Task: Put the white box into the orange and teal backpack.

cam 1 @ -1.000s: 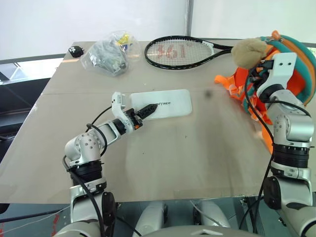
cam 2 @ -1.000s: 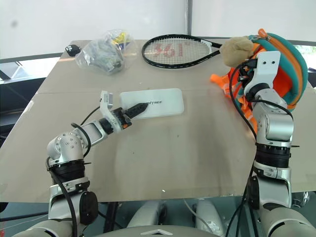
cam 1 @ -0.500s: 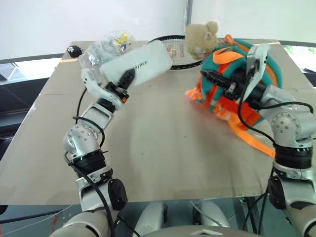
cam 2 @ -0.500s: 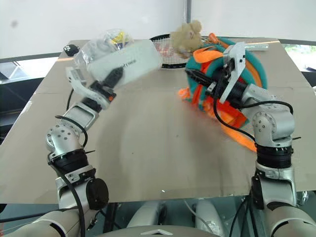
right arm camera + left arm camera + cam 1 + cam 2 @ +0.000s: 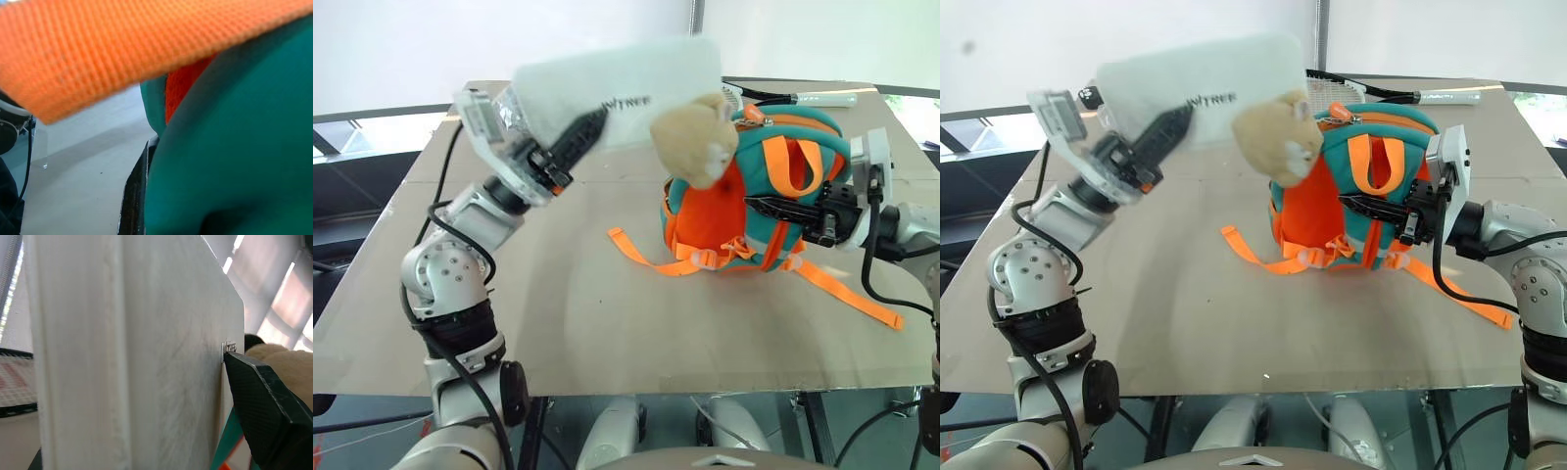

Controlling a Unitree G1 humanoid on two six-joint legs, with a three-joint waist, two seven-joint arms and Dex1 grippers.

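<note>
My left gripper (image 5: 579, 132) is shut on the white box (image 5: 626, 78) and holds it tilted in the air, above the table and up against the tan plush toy (image 5: 695, 137). In the left wrist view the white box (image 5: 122, 357) stands edge-on with one black finger (image 5: 264, 406) pressed on its lettered face. The orange and teal backpack (image 5: 759, 191) stands upright mid-table. My right gripper (image 5: 775, 208) is shut on the backpack's right side. The right wrist view has teal fabric (image 5: 234, 147) and an orange strap (image 5: 122, 54) close up.
A black tennis racket's handle (image 5: 803, 98) lies behind the backpack at the far edge. Orange straps (image 5: 857, 299) trail over the tan table (image 5: 607, 323) on both sides of the backpack. A small black object (image 5: 1087, 95) sits at the far left corner.
My left gripper has lifted the white box off the table, up and toward the backpack. My right gripper has dragged the backpack from the far right to mid-table.
</note>
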